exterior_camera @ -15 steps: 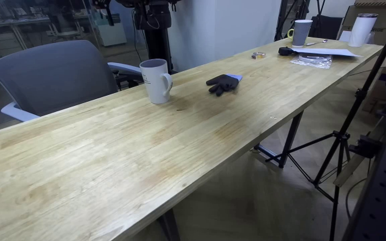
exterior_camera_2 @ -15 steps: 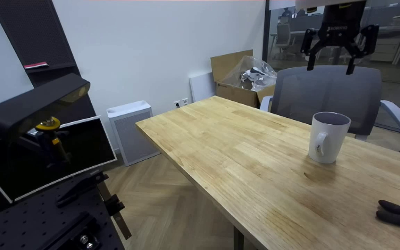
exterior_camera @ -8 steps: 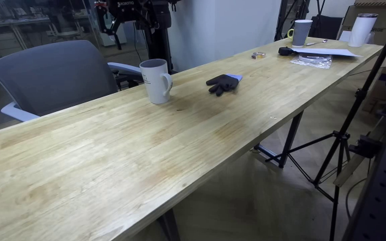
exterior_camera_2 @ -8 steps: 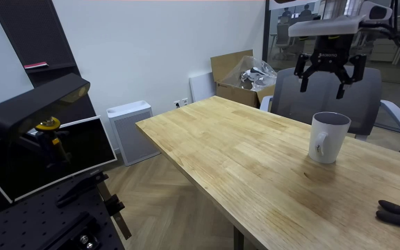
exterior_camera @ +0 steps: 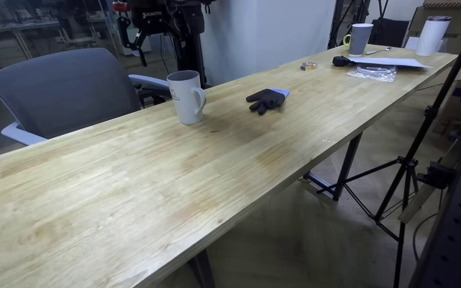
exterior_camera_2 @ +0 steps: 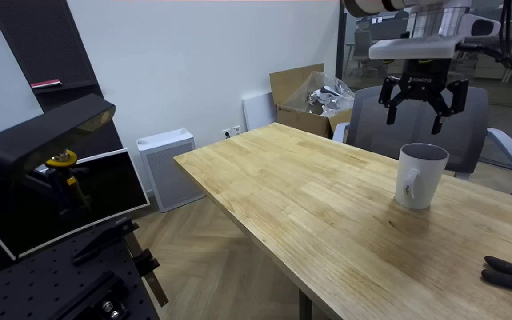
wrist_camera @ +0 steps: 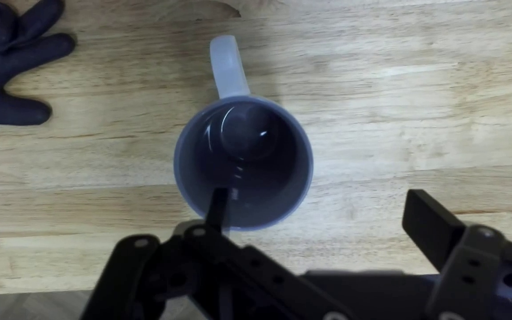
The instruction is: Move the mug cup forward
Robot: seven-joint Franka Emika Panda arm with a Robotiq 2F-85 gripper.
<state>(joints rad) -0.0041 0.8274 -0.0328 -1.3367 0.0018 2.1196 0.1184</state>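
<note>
A white mug (exterior_camera: pixel 185 99) with a dark grey inside stands upright on the wooden table near the chair-side edge. It also shows in an exterior view (exterior_camera_2: pixel 419 180), its handle turned toward that camera. In the wrist view the mug (wrist_camera: pixel 256 133) is seen from above, with its handle pointing up. My gripper (exterior_camera_2: pixel 414 122) is open and empty, pointing down, above the mug's height and apart from it. In the wrist view the gripper (wrist_camera: pixel 318 193) sits right of the mug's centre; the left finger overlaps the mug's near rim, and the right finger is over bare wood.
A black glove (exterior_camera: pixel 267 101) lies beside the mug. A grey cup (exterior_camera: pixel 360 40), a white tumbler (exterior_camera: pixel 433 37), paper and a plastic bag are at the table's far end. An office chair (exterior_camera_2: pixel 420 124) stands behind the mug; a cardboard box (exterior_camera_2: pixel 302 120) is beyond the table.
My gripper has come down toward the mug's level, mostly in the first half second, with a small further drop since. It stays open. The mug and glove have not moved.
</note>
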